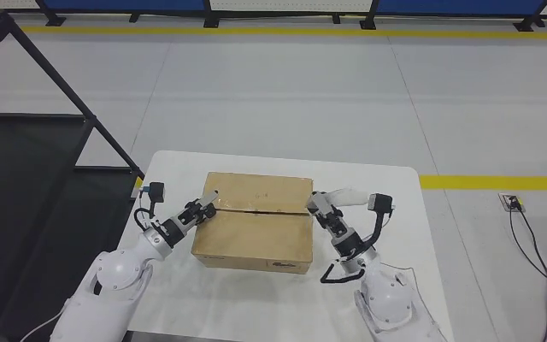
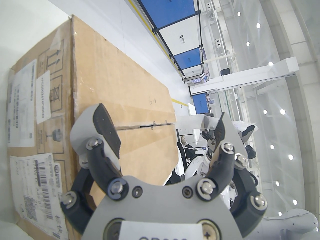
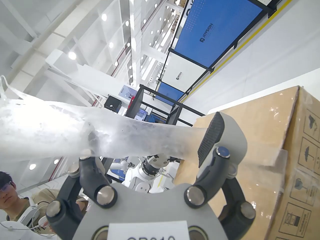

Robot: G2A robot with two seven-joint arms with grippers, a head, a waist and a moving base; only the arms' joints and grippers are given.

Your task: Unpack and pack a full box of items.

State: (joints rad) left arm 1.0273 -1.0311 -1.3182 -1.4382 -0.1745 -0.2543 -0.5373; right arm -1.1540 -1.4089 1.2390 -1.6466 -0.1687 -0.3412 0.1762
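Starting on the left: there's a dark frame (image 1: pixel 102 141) just off the table's (image 1: pixel 256 312) left edge, so that arm has little room to swing outward. The left gripper (image 1: pixel 203 208) sits at the left end of the box (image 1: pixel 256 235), jaws spread wide and holding nothing, with one pad (image 2: pixel 106 126) right over the centre seam (image 1: pixel 256 210). The box is in the middle of the table with both top flaps down and meeting at that seam, so I'd say we're at the very start of unpacking, opening the lid. The right gripper (image 1: pixel 318 205) is at the box's right end, jaws also wide, and a strip of clear tape (image 1: pixel 346 197) lies across it and trails off to the right. It looks stuck on rather than pinched. My guess for the next move: get rid of the tape, then work a fingertip under a flap edge. The near and right sides of the table have bare room to set things down.
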